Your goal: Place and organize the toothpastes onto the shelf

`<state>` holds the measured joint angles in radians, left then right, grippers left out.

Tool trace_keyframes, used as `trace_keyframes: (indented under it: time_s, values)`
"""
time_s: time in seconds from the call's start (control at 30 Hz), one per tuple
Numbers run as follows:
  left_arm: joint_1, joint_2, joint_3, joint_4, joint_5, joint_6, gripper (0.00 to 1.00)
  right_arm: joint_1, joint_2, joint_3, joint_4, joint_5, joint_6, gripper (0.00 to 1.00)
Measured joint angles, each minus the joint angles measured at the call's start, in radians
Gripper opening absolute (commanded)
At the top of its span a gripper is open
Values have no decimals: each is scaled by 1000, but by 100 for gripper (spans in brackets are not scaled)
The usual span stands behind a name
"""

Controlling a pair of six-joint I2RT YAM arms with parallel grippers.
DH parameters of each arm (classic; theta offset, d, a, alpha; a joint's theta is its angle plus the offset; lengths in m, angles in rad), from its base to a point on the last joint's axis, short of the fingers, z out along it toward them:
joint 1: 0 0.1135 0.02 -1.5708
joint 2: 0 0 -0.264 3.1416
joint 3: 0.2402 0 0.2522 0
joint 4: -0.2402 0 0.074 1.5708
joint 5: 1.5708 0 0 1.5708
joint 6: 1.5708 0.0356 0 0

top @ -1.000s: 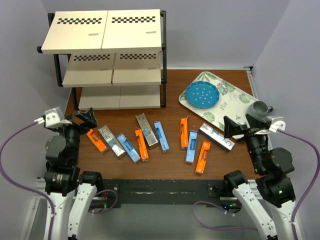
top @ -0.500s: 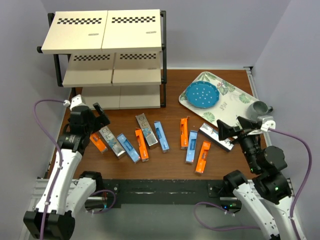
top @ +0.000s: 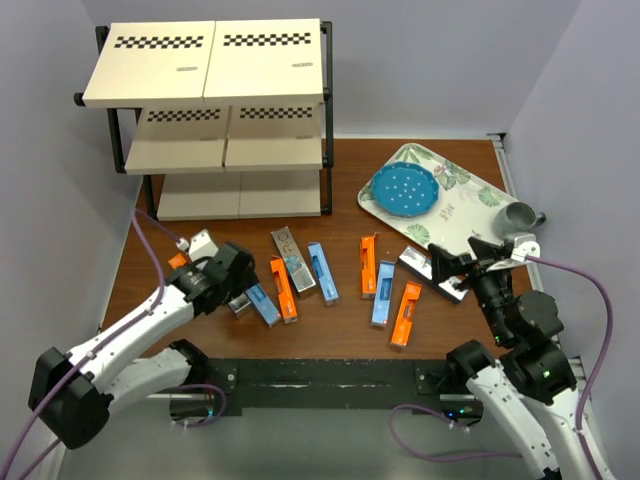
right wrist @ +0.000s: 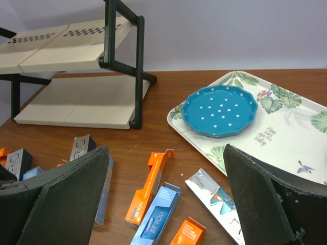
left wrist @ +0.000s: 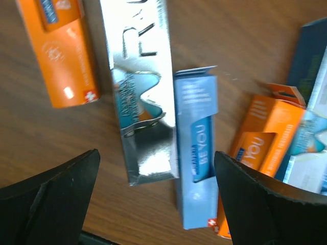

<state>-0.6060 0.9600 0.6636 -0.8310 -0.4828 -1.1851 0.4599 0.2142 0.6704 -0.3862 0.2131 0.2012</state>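
Several toothpastes in orange, light blue and silver lie scattered on the wooden table in front of the shelf [top: 225, 150], whose boards are bare. My left gripper [top: 240, 290] hangs open low over the left cluster. In the left wrist view the left gripper [left wrist: 156, 161] has a silver carton [left wrist: 138, 102] and a light blue carton [left wrist: 196, 153] between its spread fingers, with orange cartons [left wrist: 64, 56] to either side. My right gripper [top: 458, 258] is open above a silver carton [top: 430, 270]. The right gripper [right wrist: 164, 153] faces an orange carton [right wrist: 150, 186] and a blue carton [right wrist: 158, 217], holding nothing.
A floral tray [top: 470, 190] at the back right carries a blue dotted plate [top: 403, 190] and a grey cup [top: 520, 215]. The shelf [right wrist: 76, 97] stands at the back left, with a wall close behind it. Table edges run near both arms.
My left arm has swung from upright at the far left down and rightward, low over the silver and blue cartons. The right gripper has crept slightly left. No carton has moved.
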Motion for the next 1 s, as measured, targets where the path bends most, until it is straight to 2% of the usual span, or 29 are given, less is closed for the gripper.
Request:
trace_keyframes:
  time_s: [0.2,0.33,0.8,1.0]
  values:
    - [-155,156,21,-163,-94,-291,94,11,0,-11,3,25,-4,99]
    - [-216,211,30,-205,-119,-403,89,11,-1,-13,4,37,-12,99]
    - [-219,206,-45,-112,-177,-454,65,30,-1,-13,5,67,-42,99]
    - [-219,188,-67,-128,-177,-481,64,31,-1,-13,5,67,-45,99]
